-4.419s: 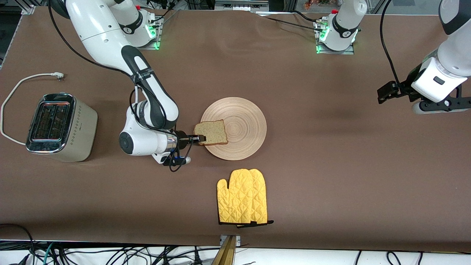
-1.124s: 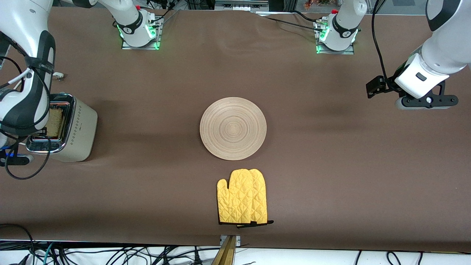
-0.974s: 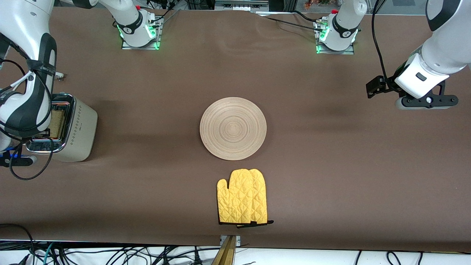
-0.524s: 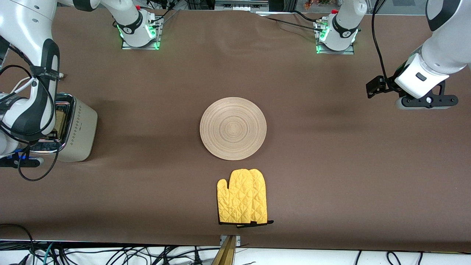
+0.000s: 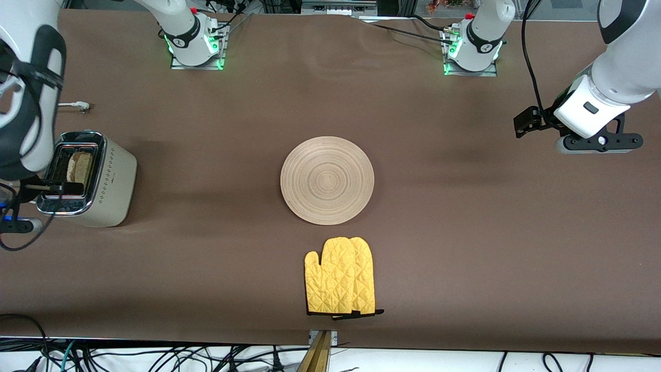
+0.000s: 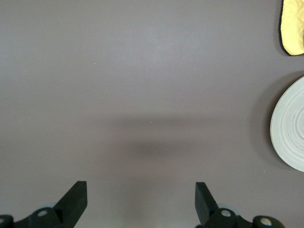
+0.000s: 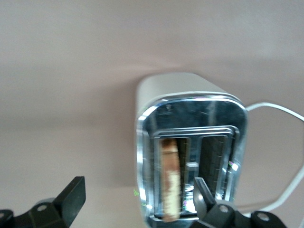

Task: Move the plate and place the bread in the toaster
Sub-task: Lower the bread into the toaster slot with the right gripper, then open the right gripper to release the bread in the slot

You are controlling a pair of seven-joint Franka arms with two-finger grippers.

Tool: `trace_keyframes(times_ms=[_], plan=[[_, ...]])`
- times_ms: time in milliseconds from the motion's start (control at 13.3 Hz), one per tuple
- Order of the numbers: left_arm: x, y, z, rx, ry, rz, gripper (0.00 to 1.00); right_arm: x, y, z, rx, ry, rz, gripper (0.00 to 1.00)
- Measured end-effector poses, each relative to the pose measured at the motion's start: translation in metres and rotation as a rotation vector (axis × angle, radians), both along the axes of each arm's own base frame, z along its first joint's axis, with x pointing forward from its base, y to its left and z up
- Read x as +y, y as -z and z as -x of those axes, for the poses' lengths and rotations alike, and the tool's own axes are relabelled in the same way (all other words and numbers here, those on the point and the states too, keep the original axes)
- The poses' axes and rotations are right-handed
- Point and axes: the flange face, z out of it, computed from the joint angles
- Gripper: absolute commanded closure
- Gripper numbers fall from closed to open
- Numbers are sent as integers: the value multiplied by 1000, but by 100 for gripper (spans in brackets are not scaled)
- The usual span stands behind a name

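On the brown table (image 5: 465, 232) we find the bread (image 5: 80, 165) in 1 slot of the toaster (image 5: 85, 178) at mid-left, so the empty, wide-open right gripper (image 7: 137, 202) should lift straight clear, while the empty, wide-open left gripper (image 6: 140, 199) waits at upper right for the central plate (image 5: 327, 180).

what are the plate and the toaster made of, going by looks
Plate: pale matte wood, probably, given the beige tone and concentric ring grooves. Toaster: cream-beige body with a small dot pattern, plastic or painted metal, unclear which; its top looks like polished chrome, mirror-bright in the right wrist view.
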Motion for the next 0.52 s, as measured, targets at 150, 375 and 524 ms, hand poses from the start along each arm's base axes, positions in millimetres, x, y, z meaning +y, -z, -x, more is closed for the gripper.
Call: trace_keyframes(times_ms=[150,375,524], plan=[[1,0,0,4,-3,-1,0,21,-23,1,-51,-16,-75,0],[7,1,0,7,-13,-1,0,85,-36,2,-49,-105,-101,0],[7,1,0,9,-13,-2,0,117,-36,3,-44,-150,-103,0]])
